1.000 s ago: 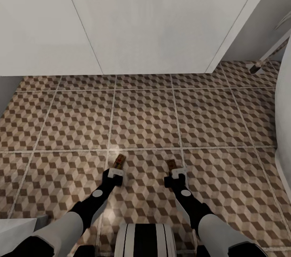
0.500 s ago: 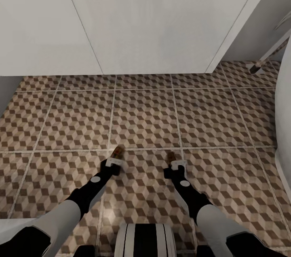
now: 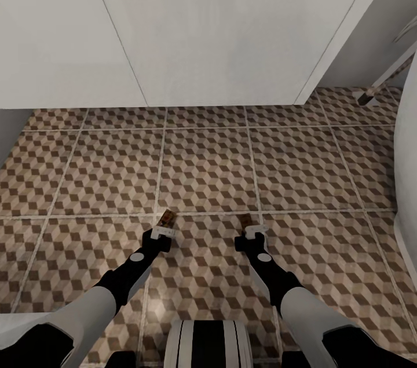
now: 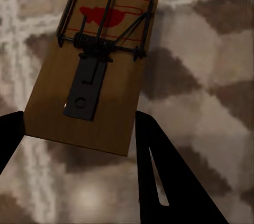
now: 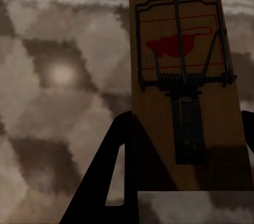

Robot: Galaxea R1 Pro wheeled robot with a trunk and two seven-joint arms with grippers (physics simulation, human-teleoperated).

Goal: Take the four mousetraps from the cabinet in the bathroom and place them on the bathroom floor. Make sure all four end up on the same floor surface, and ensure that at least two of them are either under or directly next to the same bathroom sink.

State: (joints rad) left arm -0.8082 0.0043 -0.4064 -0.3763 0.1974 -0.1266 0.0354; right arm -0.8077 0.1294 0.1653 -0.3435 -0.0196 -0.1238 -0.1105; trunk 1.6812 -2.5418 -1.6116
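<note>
My left gripper (image 3: 164, 231) pinches one flat brown wooden mousetrap (image 4: 92, 60), which juts past its fingertips over the cube-patterned tiled bathroom floor (image 3: 208, 171). My right gripper (image 3: 253, 232) likewise clamps a second brown wooden mousetrap (image 5: 185, 81).

Two mousetraps show low over the bathroom floor (image 3: 208, 171), near one pale grout line. The left mousetrap (image 3: 167, 218) (image 4: 95, 60) is a brown wooden board with a dark wire spring and red mark. The right mousetrap (image 3: 246, 221) (image 5: 185, 86) looks alike.
</note>
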